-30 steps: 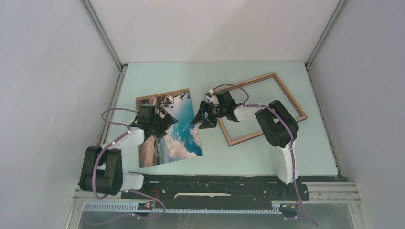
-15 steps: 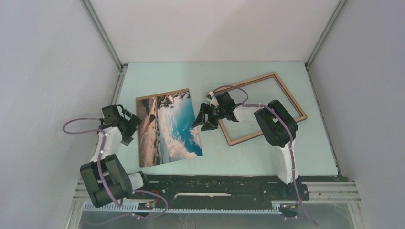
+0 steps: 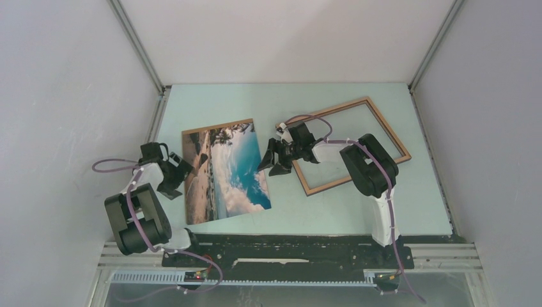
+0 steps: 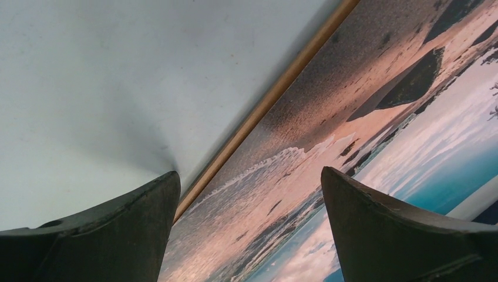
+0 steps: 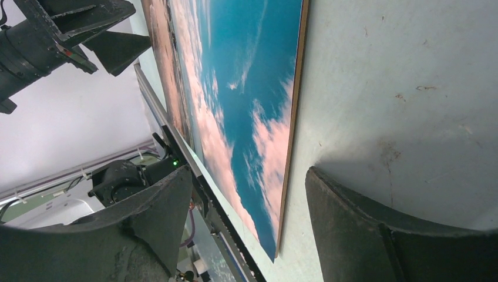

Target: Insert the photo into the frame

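The photo point(image 3: 227, 169), a beach print with blue sea, clouds and tan sand, lies flat on the table at left of centre; it also shows in the left wrist view point(image 4: 352, 147) and the right wrist view point(image 5: 235, 100). The frame point(image 3: 377, 121), a thin light-brown wooden rectangle, lies empty at the right rear. My left gripper point(image 3: 178, 177) is open and empty at the photo's left edge, its jaws straddling that edge point(image 4: 249, 197). My right gripper point(image 3: 271, 161) is open and empty at the photo's right edge point(image 5: 249, 200), between photo and frame.
The pale green table point(image 3: 319, 204) is walled by grey panels on the left, right and back. A black rail point(image 3: 287, 246) with the arm bases runs along the near edge. The right arm's elbow point(image 3: 369, 166) hangs over the frame's near side.
My left gripper has moved off the top of the photo to its left edge, then slightly nearer and lower. The right gripper and the frame have barely moved. The photo now lies mostly uncovered.
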`<state>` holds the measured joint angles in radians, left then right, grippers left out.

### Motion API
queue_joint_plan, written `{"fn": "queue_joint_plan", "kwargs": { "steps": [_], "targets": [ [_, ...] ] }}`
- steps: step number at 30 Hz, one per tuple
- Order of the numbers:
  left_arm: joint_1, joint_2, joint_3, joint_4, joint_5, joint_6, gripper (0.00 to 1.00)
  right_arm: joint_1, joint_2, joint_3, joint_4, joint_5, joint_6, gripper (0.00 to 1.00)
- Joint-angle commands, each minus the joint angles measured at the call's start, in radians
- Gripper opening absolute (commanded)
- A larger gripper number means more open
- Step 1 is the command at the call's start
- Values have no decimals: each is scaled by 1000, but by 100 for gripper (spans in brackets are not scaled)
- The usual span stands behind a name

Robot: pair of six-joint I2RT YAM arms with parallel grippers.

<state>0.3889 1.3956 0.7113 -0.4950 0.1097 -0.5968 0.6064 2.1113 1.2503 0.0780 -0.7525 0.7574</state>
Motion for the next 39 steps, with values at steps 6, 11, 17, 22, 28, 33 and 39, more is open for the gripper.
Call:
{"fn": "queue_joint_plan", "kwargs": {
  "steps": [6,11,17,22,28,33,39],
  "targets": [
    [5,33,-38,32,79,10,100,6,6,22,9,0,4,79],
    [4,29,-44,36,92,9,100,19,23,22,65,-63,48,78],
    [1,15,-50,39,99,9,100,26,22,22,117,-108,83,78],
    [-4,8,-50,38,99,11,100,30,22,21,127,-111,94,78],
    [-6,4,-49,37,96,15,100,18,14,35,-60,58,-26,79],
    [-5,5,-44,36,96,17,100,23,27,35,-49,52,-21,78],
    [-9,2,-48,38,104,17,100,36,41,21,96,-79,77,77]
  ]
}}
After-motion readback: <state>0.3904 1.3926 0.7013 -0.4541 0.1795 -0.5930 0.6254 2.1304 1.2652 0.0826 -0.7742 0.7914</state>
